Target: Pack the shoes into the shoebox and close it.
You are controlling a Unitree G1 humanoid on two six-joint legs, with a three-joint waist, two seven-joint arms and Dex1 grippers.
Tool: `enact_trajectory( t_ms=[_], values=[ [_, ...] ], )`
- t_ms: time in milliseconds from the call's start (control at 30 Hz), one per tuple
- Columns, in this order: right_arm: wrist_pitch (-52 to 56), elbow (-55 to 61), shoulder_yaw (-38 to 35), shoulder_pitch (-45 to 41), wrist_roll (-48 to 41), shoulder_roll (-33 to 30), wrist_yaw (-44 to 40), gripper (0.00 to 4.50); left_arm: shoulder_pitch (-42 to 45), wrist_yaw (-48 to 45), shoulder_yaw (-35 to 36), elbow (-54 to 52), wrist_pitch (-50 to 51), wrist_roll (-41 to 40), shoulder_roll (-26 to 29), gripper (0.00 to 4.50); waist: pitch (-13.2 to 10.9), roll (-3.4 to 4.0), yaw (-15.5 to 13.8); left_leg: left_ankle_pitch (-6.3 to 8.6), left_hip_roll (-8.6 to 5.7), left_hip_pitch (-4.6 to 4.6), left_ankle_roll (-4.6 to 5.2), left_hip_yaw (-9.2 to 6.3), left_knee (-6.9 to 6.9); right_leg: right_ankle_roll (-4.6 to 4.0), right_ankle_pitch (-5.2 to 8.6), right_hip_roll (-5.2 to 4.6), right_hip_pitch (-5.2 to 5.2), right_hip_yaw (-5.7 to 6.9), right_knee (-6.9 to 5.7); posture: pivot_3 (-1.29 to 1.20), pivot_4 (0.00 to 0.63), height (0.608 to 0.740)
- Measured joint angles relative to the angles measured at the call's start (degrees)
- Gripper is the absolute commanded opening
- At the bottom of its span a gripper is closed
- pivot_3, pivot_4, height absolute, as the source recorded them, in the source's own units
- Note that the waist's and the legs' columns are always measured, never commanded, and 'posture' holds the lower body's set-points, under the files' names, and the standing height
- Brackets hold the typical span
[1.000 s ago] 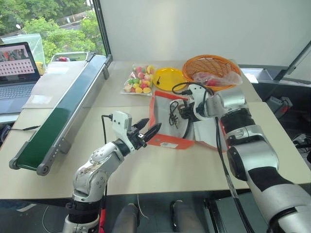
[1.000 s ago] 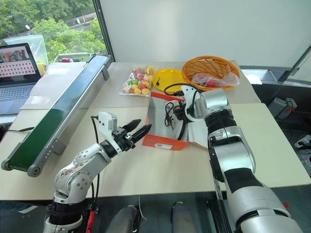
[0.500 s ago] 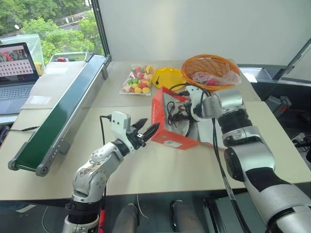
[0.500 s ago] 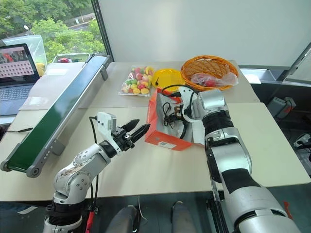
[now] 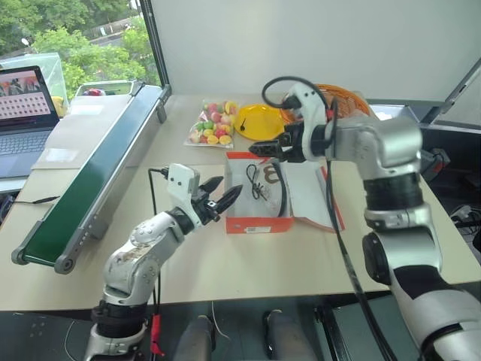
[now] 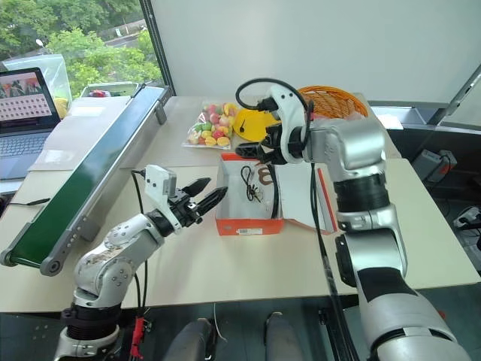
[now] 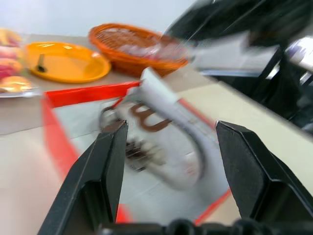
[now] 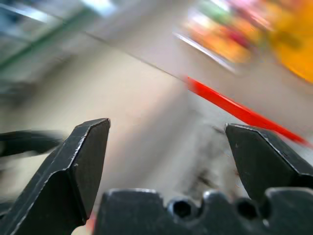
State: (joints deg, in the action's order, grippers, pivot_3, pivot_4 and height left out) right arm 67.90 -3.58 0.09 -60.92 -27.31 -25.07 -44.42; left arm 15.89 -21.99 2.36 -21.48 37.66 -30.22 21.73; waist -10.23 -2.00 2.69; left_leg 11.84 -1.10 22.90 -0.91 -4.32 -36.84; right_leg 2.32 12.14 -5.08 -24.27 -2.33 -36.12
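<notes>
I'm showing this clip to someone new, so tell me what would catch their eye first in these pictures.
First, the orange-red shoebox lying open mid-table, a white sneaker with dark laces inside and its lid flat to one side. The right gripper hangs open just above the box, while the left gripper is open beside its near corner. Behind stand a yellow plate, a bag of colourful sweets and an orange basket.

— What do we have at the far side of the desk [image 5: 248,263]?
— At twelve o'clock we see a yellow plate [image 5: 259,121], with a bag of coloured sweets [image 5: 213,123] just beside it toward eleven and an orange woven basket [image 6: 340,100] toward one.
— And to nine o'clock?
— We find a green conveyor belt [image 5: 94,178] running lengthwise, and beyond it an open laptop [image 5: 27,109].
</notes>
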Motion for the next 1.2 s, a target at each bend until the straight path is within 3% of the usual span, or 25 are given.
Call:
enact_trajectory(
  t_ms=[167, 333, 700, 1200],
  values=[
    [-7.74, 6.77, -0.77, 5.09, -2.64, -4.12, -6.05, 4.43, 1.16, -0.21, 4.69, 3.02, 0.01, 1.15, 5.23, 3.04, 0.0, -0.01, -0.27, 0.0, 0.0, -0.03, 0.0, -0.01, -0.02, 0.02, 0.01, -0.02, 0.06, 0.03, 0.04, 0.0, 0.15, 0.74],
    [-13.46, 7.92, 0.95, 8.73, -2.76, -4.34, -9.03, 4.5, 3.83, 0.09, 9.51, 6.82, 0.12, 1.14, 8.2, 4.49, 0.0, -0.01, -0.06, 0.0, 0.0, 0.0, 0.0, 0.01, -0.01, 0.01, 0.01, -0.02, -0.02, 0.01, 0.02, 0.0, 0.15, 0.74],
    [-34.57, 5.09, 3.11, 13.07, 4.0, 4.11, -4.9, 4.5, 4.4, 3.45, 17.43, 13.99, -0.06, 5.56, 14.48, 4.49, 0.0, -0.01, -0.3, 0.0, 0.0, -0.01, -0.01, -0.01, 0.01, 0.0, 0.0, -0.04, -0.04, 0.02, 0.0, 0.0, 0.15, 0.74],
    [-44.5, -1.69, 4.8, 16.33, 5.71, 10.57, -3.42, 4.5, 5.0, 4.51, 20.77, 18.48, -0.43, 7.47, 15.05, 4.49, 0.0, -0.01, -0.18, 0.0, 0.0, -0.03, -0.03, -0.03, 0.02, -0.02, -0.02, -0.05, -0.07, 0.02, -0.05, 0.0, 0.15, 0.74]
  ],
)
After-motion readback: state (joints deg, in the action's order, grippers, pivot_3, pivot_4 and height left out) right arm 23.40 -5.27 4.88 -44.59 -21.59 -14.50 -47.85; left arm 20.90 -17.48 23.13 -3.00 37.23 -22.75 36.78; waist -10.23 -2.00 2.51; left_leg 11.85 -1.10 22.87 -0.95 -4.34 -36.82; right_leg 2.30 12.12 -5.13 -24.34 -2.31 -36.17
